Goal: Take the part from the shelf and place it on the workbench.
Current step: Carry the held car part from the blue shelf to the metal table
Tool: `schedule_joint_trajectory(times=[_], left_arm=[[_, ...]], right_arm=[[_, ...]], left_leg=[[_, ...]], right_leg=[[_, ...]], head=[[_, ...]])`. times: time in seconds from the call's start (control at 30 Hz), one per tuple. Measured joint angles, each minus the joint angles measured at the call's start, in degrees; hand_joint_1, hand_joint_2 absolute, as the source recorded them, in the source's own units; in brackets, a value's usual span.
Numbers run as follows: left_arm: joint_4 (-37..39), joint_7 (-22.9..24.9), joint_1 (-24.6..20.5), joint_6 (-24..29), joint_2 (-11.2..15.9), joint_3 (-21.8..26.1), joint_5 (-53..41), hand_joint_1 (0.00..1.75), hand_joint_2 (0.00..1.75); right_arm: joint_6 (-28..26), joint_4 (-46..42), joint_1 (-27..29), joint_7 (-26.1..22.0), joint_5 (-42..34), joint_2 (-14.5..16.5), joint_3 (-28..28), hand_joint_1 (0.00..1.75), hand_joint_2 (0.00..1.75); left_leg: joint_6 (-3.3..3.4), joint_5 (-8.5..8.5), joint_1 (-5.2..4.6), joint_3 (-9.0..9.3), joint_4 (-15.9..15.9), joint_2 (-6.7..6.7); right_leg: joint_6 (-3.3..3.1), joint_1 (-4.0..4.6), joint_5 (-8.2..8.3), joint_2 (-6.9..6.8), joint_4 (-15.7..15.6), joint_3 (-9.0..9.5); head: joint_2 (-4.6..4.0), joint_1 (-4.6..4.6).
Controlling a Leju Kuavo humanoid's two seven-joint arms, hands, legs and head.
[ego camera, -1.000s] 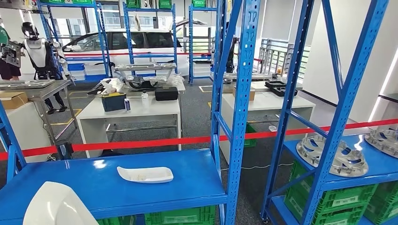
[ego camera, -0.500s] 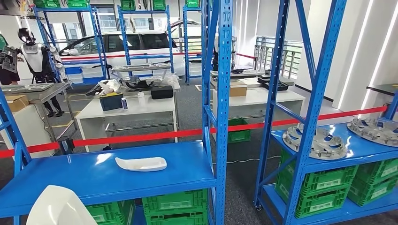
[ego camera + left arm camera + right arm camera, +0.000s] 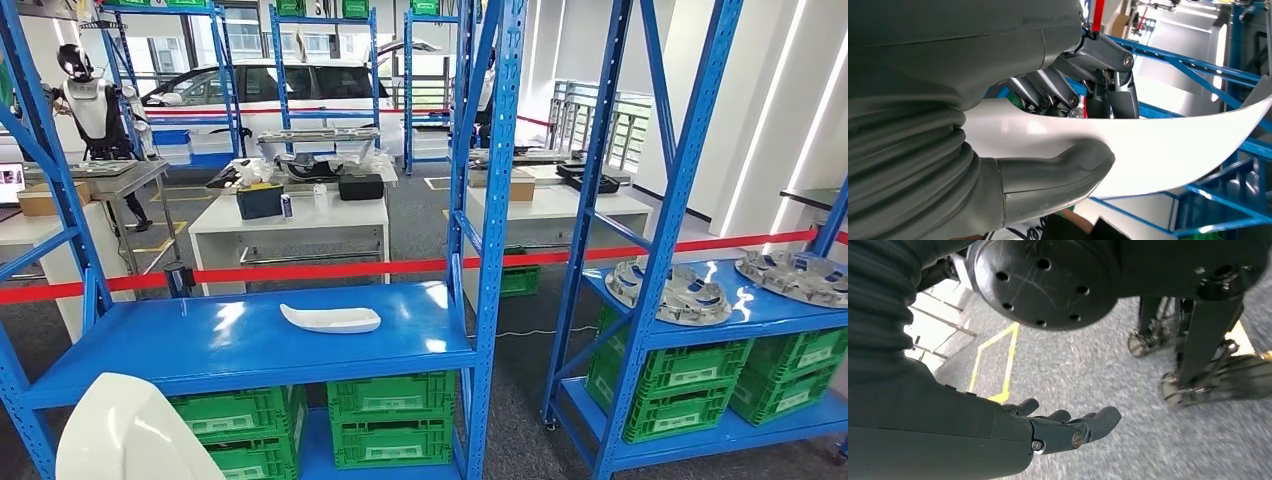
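Left hand (image 3: 1068, 125) is gripping the white part (image 3: 1168, 145), already off the shelf (image 3: 250, 345); carrying it to the desk (image 3: 290, 222) is remaining.

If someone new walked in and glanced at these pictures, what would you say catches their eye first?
Probably the white curved part gripped in the left hand, which also looms at the lower left of the head view. Next come the bright blue shelves, where a second white part lies alone, with green crates stacked below. On the shelf to the right sit silver wheel-like parts.
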Motion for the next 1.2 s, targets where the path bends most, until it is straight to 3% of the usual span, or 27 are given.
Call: schedule_joint_trajectory(times=[0.03,0.07,0.1,0.13,0.17,0.2,0.27,0.3,0.37,0.4,0.47,0.53,0.57,0.63,0.67,0.7,0.77,0.8,0.87,0.9,0.97,1.03,1.07,1.1,1.13,1.2], left_arm=[[0.2,0.1,-0.1,0.0,-0.1,0.0,0.1,1.75,1.75],[0.4,0.4,-0.2,-0.1,-0.1,0.0,0.3,1.75,1.75],[0.6,0.7,-0.4,-0.1,-0.2,0.0,0.4,1.75,1.75],[0.8,0.9,-0.5,0.0,-0.2,0.0,0.6,1.75,1.75],[0.9,1.1,-0.6,0.0,-0.3,0.0,0.7,1.75,1.75],[1.0,1.2,-0.7,0.1,-0.3,0.0,0.8,1.75,1.75],[1.1,1.3,-0.9,0.2,-0.3,0.0,0.8,1.75,1.75],[1.1,1.3,-1.1,0.2,-0.3,0.0,0.8,1.75,1.75],[1.2,1.4,-1.3,0.3,-0.3,0.0,0.8,1.75,1.75],[1.2,1.6,-1.4,0.4,-0.2,0.0,0.7,1.75,1.75],[1.3,2.1,-1.4,0.6,-0.1,0.0,0.7,1.75,1.75],[1.4,2.5,-1.4,0.9,0.0,0.0,0.7,1.75,1.75],[1.6,2.6,-1.5,1.0,-0.1,0.0,0.7,1.75,1.75],[2.0,2.6,-1.6,1.1,-0.1,-0.1,0.6,1.75,1.75],[2.1,2.6,-1.8,1.2,-0.1,-0.1,0.6,1.75,1.75],[2.3,2.7,-2.0,1.2,-0.2,-0.1,0.5,1.75,1.75],[2.5,2.9,-2.6,1.2,-0.5,-0.1,0.5,1.75,1.75],[2.5,3.1,-2.9,1.3,-0.7,-0.1,0.5,1.75,1.75],[2.8,3.4,-3.2,1.3,-1.1,-0.1,0.6,1.75,1.75],[2.9,3.4,-3.3,1.4,-1.3,-0.1,0.5,1.75,1.75],[3.0,3.5,-3.5,1.6,-1.7,-0.1,0.4,1.75,1.75],[3.0,3.5,-3.6,1.7,-2.1,-0.1,0.4,1.75,1.75],[3.0,3.6,-3.5,1.7,-2.2,-0.1,0.4,1.75,1.75],[3.0,3.7,-3.5,1.8,-2.3,-0.1,0.4,1.75,1.75],[3.0,3.8,-3.4,1.9,-2.4,-0.1,0.4,1.75,1.75],[2.9,4.0,-3.4,2.0,-2.5,-0.1,0.4,1.75,1.75]], right_arm=[[0.0,0.0,0.0,0.0,-0.2,0.1,-0.1,0.0,1.75],[0.0,0.0,0.0,0.0,-0.3,0.2,-0.2,0.0,1.75],[0.0,0.0,0.0,0.0,-0.4,0.3,-0.3,0.0,1.75],[-0.1,0.0,0.0,0.1,-0.5,0.4,-0.3,0.0,1.75],[-0.1,0.0,-0.1,0.0,-0.6,0.4,-0.4,0.0,1.75],[-0.2,0.0,-0.1,-0.1,-0.7,0.4,-0.5,0.0,1.75],[-0.2,0.0,-0.3,-0.5,-1.1,0.5,-0.9,0.0,1.75],[-0.2,0.0,-0.4,-0.7,-1.2,0.6,-1.0,0.0,1.75],[-0.2,0.0,-0.4,-0.8,-1.4,0.8,-1.3,0.0,1.75],[-0.2,0.0,-0.3,-0.7,-1.5,0.9,-1.4,0.0,1.75],[-0.2,0.0,-0.3,-0.2,-1.5,1.0,-1.5,0.0,1.75],[-0.3,0.0,-0.3,0.2,-1.5,1.1,-1.6,0.0,1.75],[-0.3,0.0,-0.3,0.3,-1.4,1.1,-1.6,0.0,1.75],[-0.3,0.0,-0.3,0.2,-1.1,1.2,-1.6,0.0,1.75],[-0.3,0.0,-0.3,0.2,-1.0,1.3,-1.6,0.0,1.75],[-0.3,0.0,-0.3,0.2,-1.0,1.3,-1.6,0.0,1.75],[-0.3,0.0,-0.3,0.7,-0.9,1.3,-1.6,0.0,1.75],[-0.3,0.0,-0.3,1.0,-0.9,1.3,-1.6,0.0,1.75],[-0.3,0.0,-0.3,1.3,-0.9,1.3,-1.6,0.0,1.75],[-0.3,0.0,-0.2,1.4,-0.9,1.3,-1.6,0.0,1.75],[-0.3,0.0,-0.1,1.4,-0.9,1.3,-1.6,0.0,1.75],[-0.3,0.0,0.0,1.4,-0.9,1.4,-1.6,0.0,1.75],[-0.2,0.0,0.0,1.4,-0.9,1.4,-1.6,0.0,1.75],[-0.2,0.0,0.0,1.5,-0.9,1.3,-1.7,0.0,1.75],[-0.2,0.0,0.0,1.6,-0.9,1.3,-1.7,0.0,1.75],[-0.2,0.0,0.0,1.8,-0.9,1.3,-1.7,0.0,1.75]], left_leg=[[0.14,0.79,-0.15,-0.96,0.1,0.04],[0.17,1.61,-0.3,-2.04,0.2,0.07],[0.16,2.42,-0.42,-3.2,0.4,0.09],[0.1,3.22,-0.49,-4.42,0.7,0.09],[-0.02,3.97,-0.51,-5.61,1.0,0.07],[-0.22,4.58,-0.55,-6.57,1.3,0.05],[-0.78,5.66,-0.56,-7.65,1.6,0.2],[-1.11,6.18,-0.5,-7.83,1.6,0.31],[-1.79,6.94,-0.29,-7.96,1.5,0.35],[-2.11,6.2,-0.2,-8.29,2.0,0.18],[-2.69,1.61,0.01,-9.44,5.7,-0.23],[-3.26,-3.7,0.22,-10.66,12.4,-0.37],[-3.49,-4.53,0.34,-10.81,15.4,-0.37],[-3.79,-2.3,0.59,-9.23,16.9,-0.37],[-3.88,-0.66,0.75,-7.08,14.9,-0.36],[-3.93,-0.28,0.85,-4.12,11.3,-0.37],[-3.47,-1.95,0.69,1.23,3.6,-0.48],[-2.99,-2.99,0.47,2.46,1.4,-0.5],[-1.73,-2.76,0.15,2.01,0.6,-0.39],[-1.18,-2.15,0.1,1.49,0.6,-0.28],[-0.24,-0.76,0.11,0.13,0.5,-0.05],[0.13,0.59,-0.01,-1.32,0.6,0.02],[0.16,1.31,-0.09,-2.17,0.6,0.03],[0.14,2.02,-0.15,-3.1,0.8,0.02],[0.07,2.72,-0.19,-4.14,0.9,0.01],[-0.21,3.86,-0.2,-5.91,1.3,-0.03]], right_leg=[[-0.03,0.02,-1.99,0.05,3.6,-0.59],[-0.13,0.06,-2.37,0.08,6.4,-0.61],[-0.3,0.15,-1.46,0.09,7.6,0.06],[-0.57,0.29,0.21,0.1,6.9,1.69],[-0.91,0.5,1.59,0.11,4.2,4.4],[-1.3,0.78,1.66,0.11,0.0,7.79],[-1.86,1.24,-0.27,0.11,-8.1,13.35],[-2.07,1.43,-1.14,0.12,-10.2,14.48],[-2.52,1.47,-0.5,0.02,-11.1,14.19],[-2.86,1.4,0.15,-0.09,-11.2,13.79],[-3.42,1.16,1.61,-0.34,-11.4,12.57],[-3.6,1.14,3.05,-0.39,-11.3,10.72],[-3.52,1.14,3.83,-0.42,-11.2,9.63],[-3.26,1.08,5.34,-0.48,-10.7,7.31],[-3.06,1.03,6.06,-0.48,-10.4,6.14],[-2.79,1.02,6.67,-0.48,-10.0,5.1],[-2.15,1.06,7.73,-0.48,-9.3,3.68],[-1.8,1.03,8.23,-0.51,-9.2,3.39],[-1.07,0.82,9.05,-0.48,-9.2,3.04],[-0.68,0.65,8.4,-0.38,-8.7,2.63],[-0.08,0.44,3.96,-0.16,-5.2,1.19],[0.16,0.42,-1.74,-0.05,1.6,-0.42],[0.16,0.42,-2.91,-0.02,4.8,-0.74],[0.07,0.44,-2.66,-0.01,6.7,-0.42],[-0.07,0.48,-1.34,0.01,6.9,0.75],[-0.52,0.58,1.24,0.07,1.5,5.91]], head=[[0.0,0.02],[0.0,0.02],[0.0,0.02],[0.0,0.02],[0.0,0.03],[0.01,0.04],[0.02,0.06],[0.02,0.07],[0.02,0.07],[0.01,0.05],[0.01,0.04],[0.01,0.04],[0.0,0.04],[0.0,0.04],[0.01,0.04],[0.01,0.04],[0.02,0.04],[0.02,0.05],[0.02,0.05],[0.02,0.05],[0.02,0.06],[0.02,0.07],[0.02,0.07],[0.02,0.07],[0.02,0.08],[0.02,0.1]])
